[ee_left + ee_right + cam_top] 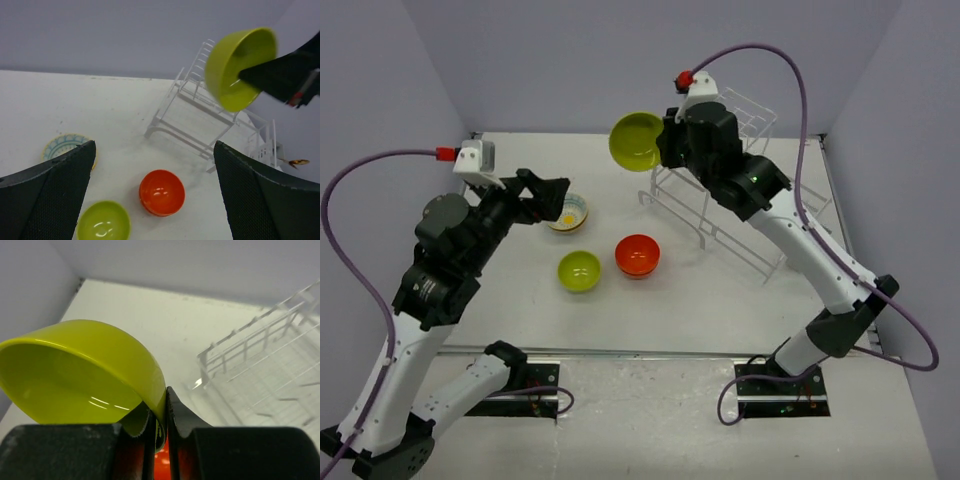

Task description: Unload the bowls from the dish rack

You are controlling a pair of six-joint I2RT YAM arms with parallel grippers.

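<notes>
My right gripper (665, 140) is shut on the rim of a yellow-green bowl (636, 141) and holds it in the air left of the white wire dish rack (725, 195); the pinch shows in the right wrist view (159, 415). The held bowl also shows in the left wrist view (237, 67). On the table lie a cream bowl with blue rim (569, 212), a lime-green bowl (579, 270) and an orange-red bowl (637, 255). My left gripper (548, 200) is open and empty, high above the table. I see no bowl in the rack (200, 105).
Grey walls close the table at the back and sides. The rack's long rails (740, 250) slope toward the right arm. The arm bases stand at the near edge (640, 352).
</notes>
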